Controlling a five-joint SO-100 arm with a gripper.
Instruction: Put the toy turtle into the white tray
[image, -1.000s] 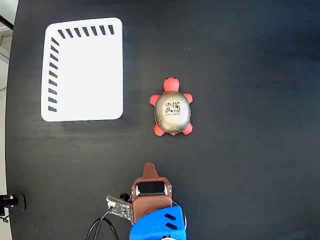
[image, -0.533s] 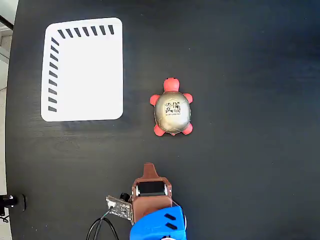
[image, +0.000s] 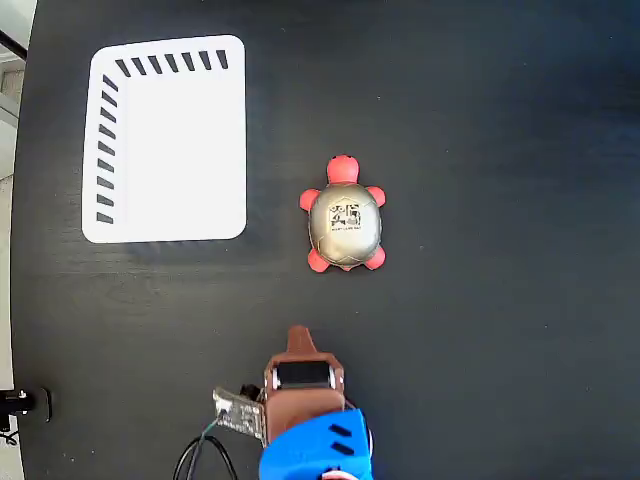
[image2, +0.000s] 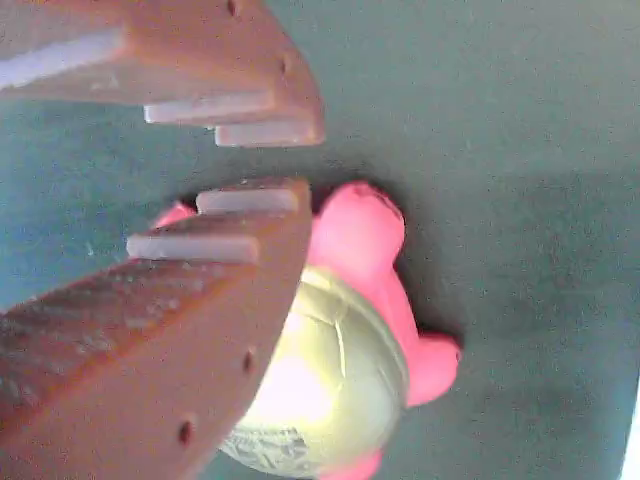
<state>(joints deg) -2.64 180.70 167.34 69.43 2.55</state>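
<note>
Brown gripper (image2: 265, 160) empty, fingers parted by a narrow gap in the wrist view. Toy turtle (image: 345, 217) sits on the black table (image: 500, 350), right of the white tray (image: 165, 140) and apart from it, with the gripper well short of it. Reach step, likely: widen the fingers first, centre over the shell, descend to straddle its sides, since the shiny dome may slip.

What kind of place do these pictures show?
Probably a robot test bench: a plain black table, a white tray with slotted raised walls, one toy turtle, and the arm's end effector nearby.
</note>
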